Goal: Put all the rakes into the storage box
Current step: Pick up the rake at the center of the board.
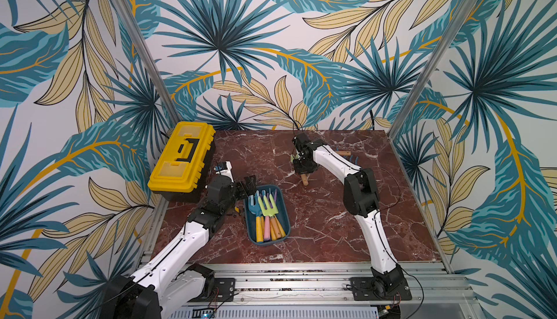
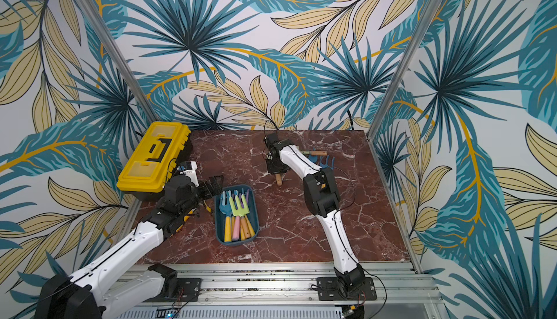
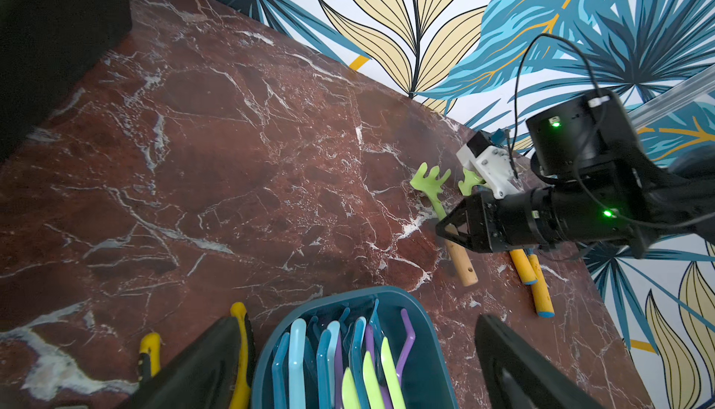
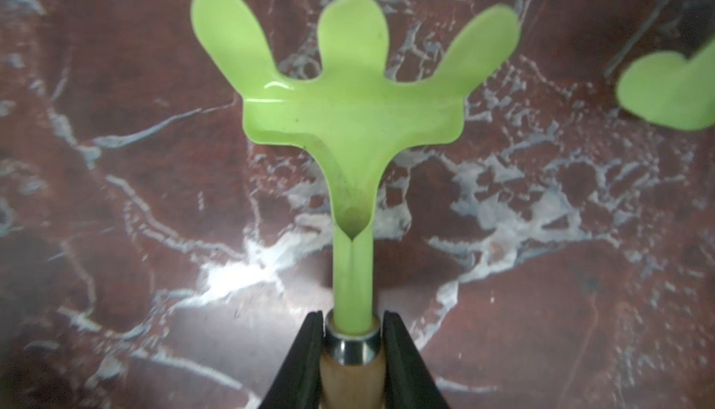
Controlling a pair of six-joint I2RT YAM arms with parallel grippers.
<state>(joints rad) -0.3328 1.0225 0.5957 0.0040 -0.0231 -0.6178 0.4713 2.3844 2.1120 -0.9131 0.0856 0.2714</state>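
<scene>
The red marble table (image 1: 331,227) fills the floor of the cell in both top views. Take it as a clock face with twelve at the far wall. A yellow toolbox (image 1: 180,157) sits closed in the ten o'clock corner.

The storage box (image 1: 283,237) lies at about eight o'clock from the table's middle. It already holds several toy garden tools (image 1: 266,212) lying side by side, heads towards twelve.

The left gripper (image 1: 250,181) hangs over the box's far rim at eleven o'clock of it, with its jaws spread wide and nothing between them.

The right gripper (image 4: 352,322) is at about twelve o'clock from the middle, well apart from the box. Its jaws are closed on the rake (image 4: 352,109), pinching it where the green neck meets the metal collar of the wooden handle. The rake seems to lie flat on the marble, though it may be just off it.

A second green tool head (image 4: 669,90) lies just beside the rake. A blue rake (image 2: 321,161) lies at two o'clock, behind the right arm.
</scene>
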